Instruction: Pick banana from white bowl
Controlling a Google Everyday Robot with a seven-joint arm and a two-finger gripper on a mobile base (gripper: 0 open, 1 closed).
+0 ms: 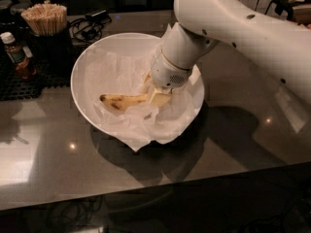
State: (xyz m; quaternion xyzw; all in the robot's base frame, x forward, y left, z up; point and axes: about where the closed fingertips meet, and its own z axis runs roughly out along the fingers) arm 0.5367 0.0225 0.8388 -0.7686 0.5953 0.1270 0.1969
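The banana (pixel 122 101), yellow with brown speckles and a dark left end, lies on crinkled white paper in the wide white bowl (pixel 82 67) at the middle of the camera view. My gripper (pixel 153 90) reaches down into the bowl from the upper right, on the end of the thick white arm (pixel 233 23). It sits at the banana's right end and touches it. The banana rests low on the paper, its right tip hidden by the gripper.
The bowl stands on a dark glossy counter (pixel 233 140). At the back left are a holder of wooden sticks (pixel 44 19), a small brown bottle (pixel 14 52) on a black mat, and dark cables (pixel 90 25). The counter's front edge runs along the bottom.
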